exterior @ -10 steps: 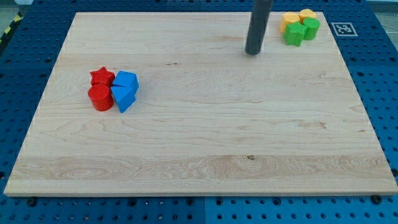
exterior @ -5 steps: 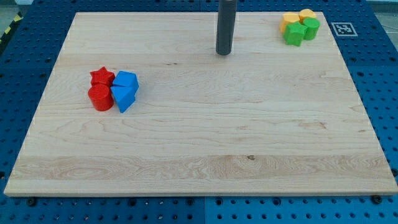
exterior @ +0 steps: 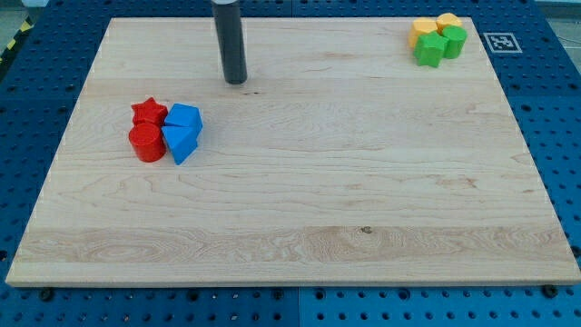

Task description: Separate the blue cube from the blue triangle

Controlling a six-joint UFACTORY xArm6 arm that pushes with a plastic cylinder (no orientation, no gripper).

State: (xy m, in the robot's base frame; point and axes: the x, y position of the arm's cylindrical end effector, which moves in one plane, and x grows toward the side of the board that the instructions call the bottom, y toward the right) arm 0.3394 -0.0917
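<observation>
The blue cube (exterior: 184, 117) sits at the view's left on the wooden board (exterior: 300, 209). The blue triangle (exterior: 181, 142) lies just below it, touching it. A red star (exterior: 149, 113) and a red cylinder (exterior: 146, 143) touch the blue pair on their left side. My tip (exterior: 236, 81) stands on the board above and to the right of the blue cube, well apart from it. The dark rod rises out of the view's top.
At the view's top right corner, two yellow blocks (exterior: 425, 30) and two green blocks (exterior: 440, 44) sit bunched together. A printed marker tag (exterior: 501, 42) lies on the blue pegboard beside the board's right edge.
My tip has slid steadily to the view's left along the upper part of the board, toward the blue and red cluster. No block has moved.
</observation>
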